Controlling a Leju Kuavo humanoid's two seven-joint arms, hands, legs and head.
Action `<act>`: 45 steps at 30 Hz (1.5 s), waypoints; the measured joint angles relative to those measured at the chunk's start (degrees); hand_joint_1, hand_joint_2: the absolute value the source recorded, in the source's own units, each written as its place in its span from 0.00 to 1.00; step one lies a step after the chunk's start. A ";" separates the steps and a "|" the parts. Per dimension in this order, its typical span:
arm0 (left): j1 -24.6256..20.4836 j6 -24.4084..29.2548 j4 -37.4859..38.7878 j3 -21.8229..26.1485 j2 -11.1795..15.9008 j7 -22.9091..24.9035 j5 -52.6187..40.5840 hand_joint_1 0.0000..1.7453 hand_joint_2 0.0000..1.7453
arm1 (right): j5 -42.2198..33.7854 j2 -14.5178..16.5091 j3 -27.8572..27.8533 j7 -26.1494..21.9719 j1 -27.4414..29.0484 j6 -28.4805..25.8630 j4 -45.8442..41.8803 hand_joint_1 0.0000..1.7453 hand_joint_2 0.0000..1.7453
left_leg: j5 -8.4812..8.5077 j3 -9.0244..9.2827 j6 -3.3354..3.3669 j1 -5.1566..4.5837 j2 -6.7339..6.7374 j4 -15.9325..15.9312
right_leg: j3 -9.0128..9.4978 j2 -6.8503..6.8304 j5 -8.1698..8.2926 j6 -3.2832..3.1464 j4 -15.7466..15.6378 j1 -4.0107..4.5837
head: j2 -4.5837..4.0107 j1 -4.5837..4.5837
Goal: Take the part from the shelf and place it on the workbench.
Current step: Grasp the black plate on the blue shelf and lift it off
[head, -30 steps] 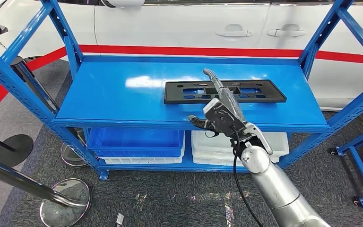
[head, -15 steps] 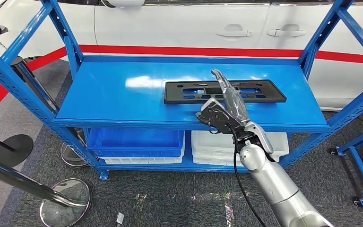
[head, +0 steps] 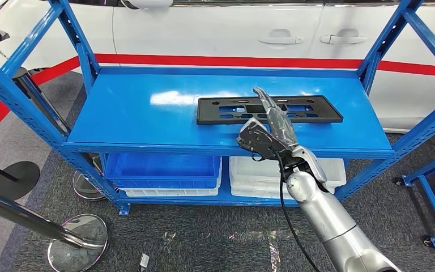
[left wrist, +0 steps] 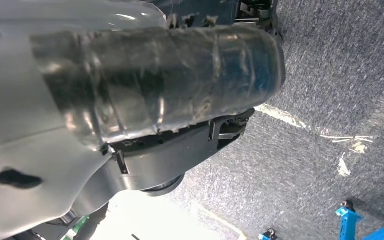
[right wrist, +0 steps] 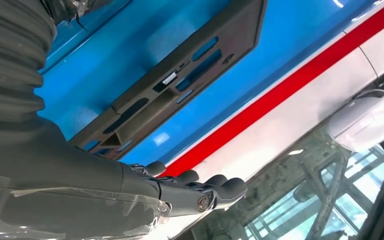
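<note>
The silver right arm enters the head view from 5 o'clock and reaches up and forward to the shelf. The right hand (head: pixel 269 131) is held edge-on above the front half of the shelf top, fingers (head: pixel 265 101) extended straight and lying close side by side, thumb set apart toward 9 o'clock. The hand holds nothing. In the right wrist view the fingers (right wrist: pixel 215 190) show stretched out above the part, with no contact visible. The state of the left hand cannot be told from the left wrist view.

The glossy blue steel shelf top (head: pixel 141 113) rests on blue perforated uprights. Below it sit a blue plastic bin (head: pixel 161 169) and a white plastic bin (head: pixel 252 175). Behind the shelf stands a white car body (head: pixel 215 28) with a red barrier belt strung in front of it. The floor is dark grey carpet (head: pixel 204 238), with chrome stanchion bases at 8 o'clock.

The flat black rectangular plastic part with slotted cut-outs (head: pixel 226 110) lies flat on the shelf top, right of centre. Its long axis runs from 9 to 3 o'clock. The extended fingers overlap its middle section; the palm is just in front of its near edge.
</note>
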 joint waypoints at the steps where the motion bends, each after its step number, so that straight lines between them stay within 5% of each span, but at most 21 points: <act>1: 0.00 -0.07 0.00 0.01 -0.01 0.00 -0.03 0.00 0.00 | 0.01 0.06 -0.02 0.00 -0.05 0.12 0.22 0.00 1.00 | 0.00 0.00 0.00 0.00 0.00 0.00 | 0.00 0.00 0.00 0.00 0.00 0.00 | 0.00 0.01; 21: -0.04 1.14 0.01 0.46 -0.03 -1.29 -2.88 0.00 0.00 | -0.13 0.44 -0.16 0.83 -0.11 -0.31 1.64 0.00 1.00 | 0.00 0.01 0.00 0.00 0.01 0.00 | -0.02 0.02 0.00 0.00 0.00 0.01 | 0.00 0.01; 24: -0.21 15.00 -2.27 1.41 1.48 -9.97 -21.39 0.00 0.00 | -0.05 0.22 -1.12 7.55 1.69 -3.32 -0.26 0.00 1.00 | 0.04 0.03 -0.02 0.10 0.05 0.03 | -0.05 0.02 0.00 0.00 0.01 0.12 | 0.00 0.03; 26: -0.84 24.92 -7.96 6.42 2.22 -15.94 -46.70 0.00 0.00 | 0.73 -0.53 -2.33 13.01 4.71 -3.22 -4.03 0.00 1.00 | 0.05 -0.02 -0.03 0.18 0.05 0.06 | -0.08 -0.01 0.00 -0.01 0.01 0.22 | 0.00 0.06; 29: -4.15 24.57 -16.15 20.07 3.28 -17.85 -88.55 0.00 0.00 | 1.96 -1.76 -4.49 15.60 9.19 -1.24 -9.31 0.00 1.00 | 0.04 -0.02 -0.05 0.23 0.16 0.00 | -0.07 0.11 0.01 -0.01 0.03 0.28 | 0.00 0.07; 32: -6.29 22.01 -20.85 30.81 4.26 -19.46 -111.58 0.00 0.00 | 2.51 -2.50 -6.62 15.92 11.96 -0.60 -12.75 0.00 1.00 | 0.01 0.09 -0.06 0.25 0.50 -0.10 | -0.09 0.47 0.01 -0.01 0.06 0.24 | 0.00 0.04; 34: -6.92 23.10 -22.14 35.75 4.43 -21.57 -111.61 0.00 0.00 | 2.64 -3.11 -7.81 16.09 13.38 -0.51 -14.89 0.00 1.00 | 0.02 0.11 -0.07 0.25 0.51 -0.13 | -0.10 0.49 0.01 -0.02 0.06 0.21 | 0.00 0.07; 39: -8.33 25.64 -23.40 45.60 3.89 -25.38 -87.27 0.00 0.00 | 2.66 -3.81 -9.63 16.46 15.53 -0.42 -19.23 0.00 1.00 | 0.00 0.02 -0.05 0.24 0.45 -0.08 | -0.14 0.42 0.01 -0.02 0.00 0.24 | 0.00 0.06; 45: -9.43 25.82 -23.16 51.25 4.24 -27.57 -84.37 0.00 0.00 | 2.66 -4.42 -10.66 16.99 16.87 -0.33 -21.97 0.00 1.00 | -0.01 -0.03 -0.03 0.23 0.41 -0.04 | -0.13 0.39 0.01 -0.01 -0.01 0.22 | 0.00 0.07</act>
